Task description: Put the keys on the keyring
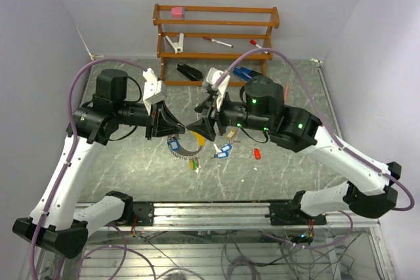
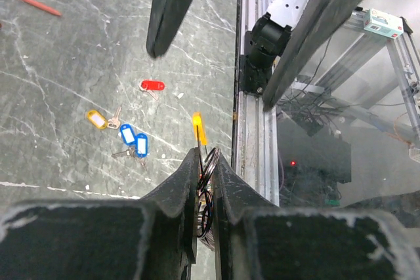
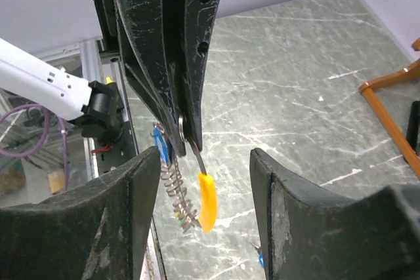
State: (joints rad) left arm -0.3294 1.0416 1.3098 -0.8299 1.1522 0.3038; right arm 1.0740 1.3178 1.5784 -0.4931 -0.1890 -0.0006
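Silvery keyring pinched in left pincer, orange-tagged key seemingly threaded

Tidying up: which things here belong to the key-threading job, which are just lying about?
Job: thin silvery wire keyring, pinched in left gripper; red-tagged key; yellow-tagged key; blue-tagged keys.
Lying about: brown wooden rack; black stapler; red-capped marker pen.

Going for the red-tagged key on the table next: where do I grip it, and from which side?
Grip the red tag, not its thin key, across the tag's narrow width, coming straight down. It lies flat on the table, apart from the blue tags, so a top-down pinch should fit.
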